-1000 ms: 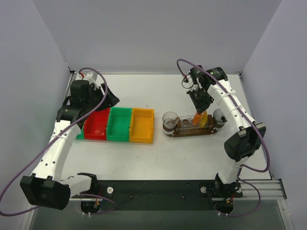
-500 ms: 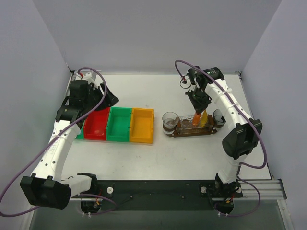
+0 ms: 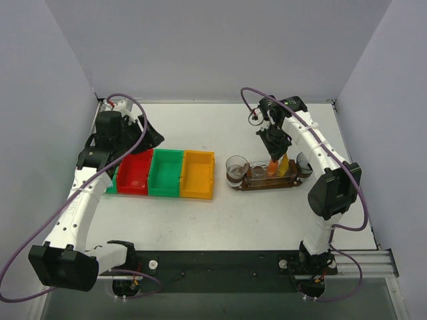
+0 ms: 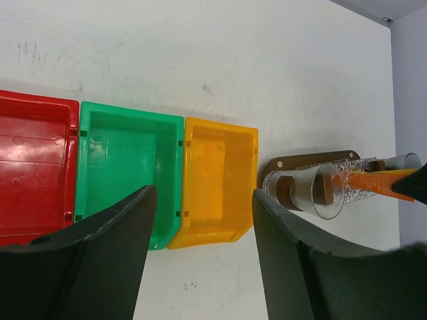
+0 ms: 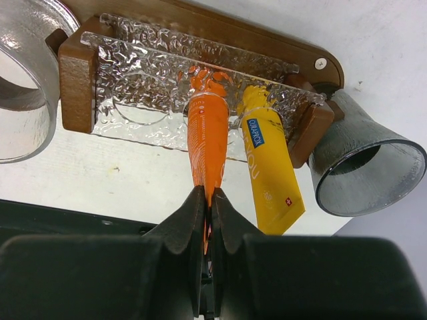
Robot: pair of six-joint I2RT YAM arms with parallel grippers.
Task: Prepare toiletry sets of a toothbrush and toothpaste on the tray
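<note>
The dark-brown tray [image 3: 267, 186] lies right of centre; it also shows in the right wrist view [image 5: 200, 27] and the left wrist view [image 4: 293, 161]. My right gripper [image 5: 208, 197] is shut on the flat end of the orange toothpaste tube [image 5: 207, 143], whose cap end sits in a hole of the clear textured rack [image 5: 147, 80] on the tray. The yellow toothpaste tube [image 5: 267, 167] leans in the hole beside it. In the top view the right gripper [image 3: 274, 143] is over both tubes. My left gripper [image 4: 203, 220] is open and empty above the bins. No toothbrush is in view.
Red bin [image 3: 134, 173], green bin [image 3: 165, 173] and yellow-orange bin [image 3: 198, 175] stand side by side left of the tray, all looking empty. A clear glass [image 3: 236, 169] sits at the tray's left end and a grey glass [image 3: 305, 162] at its right end.
My right gripper has moved down slightly with the orange tube, which now stands in the rack hole. The left arm has barely moved.
</note>
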